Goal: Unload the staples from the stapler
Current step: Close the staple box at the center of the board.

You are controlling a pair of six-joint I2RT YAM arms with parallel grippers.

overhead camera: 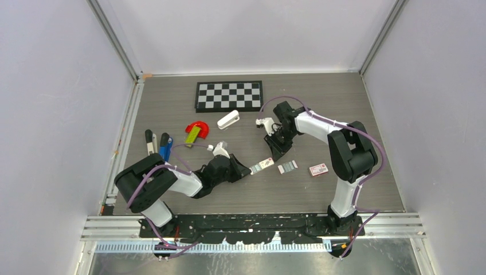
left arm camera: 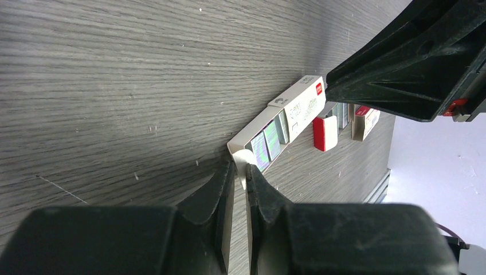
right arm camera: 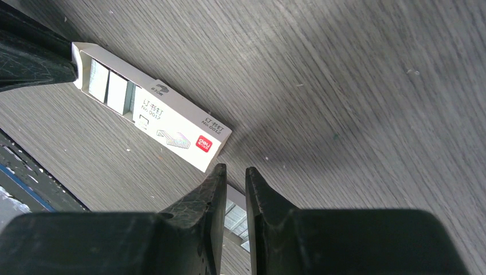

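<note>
Counts: one pen-like item (overhead camera: 165,148), bright blue, at the left side of the table (overhead camera: 332,109). It lies just beside a black-and-white pen-like item (overhead camera: 150,141) and well apart from both grippers. It is seen only from above, small, with little detail.

One loose clump of staples (overhead camera: 287,167) lies between the open staple box (overhead camera: 265,164) and a small red-and-white box (overhead camera: 318,169). The strips are too fine to count from overhead.

Left gripper (left arm camera: 239,169): fingers pressed nearly together, pinching the white end flap of the staple box. The inner tray is slid partly out of the sleeve. Two staple blocks (right arm camera: 108,84) show plainly in it; a third sits half under the sleeve.

Right gripper (right arm camera: 235,172): fingers close together with a thin slit and nothing between them. The tips are just beside the box end with the red logo; I cannot tell whether they touch it.

Hidden: in the right wrist view only a sliver of the loose staples shows behind the fingers. In the left wrist view a small red-faced piece (left arm camera: 325,133) stands beyond the box; I cannot identify it.

Around: one checkerboard (overhead camera: 229,95) at the far edge, one white oblong item (overhead camera: 228,120), and one red arc-shaped piece with a yellow-green part (overhead camera: 196,132). All three are clear of the arms.
</note>
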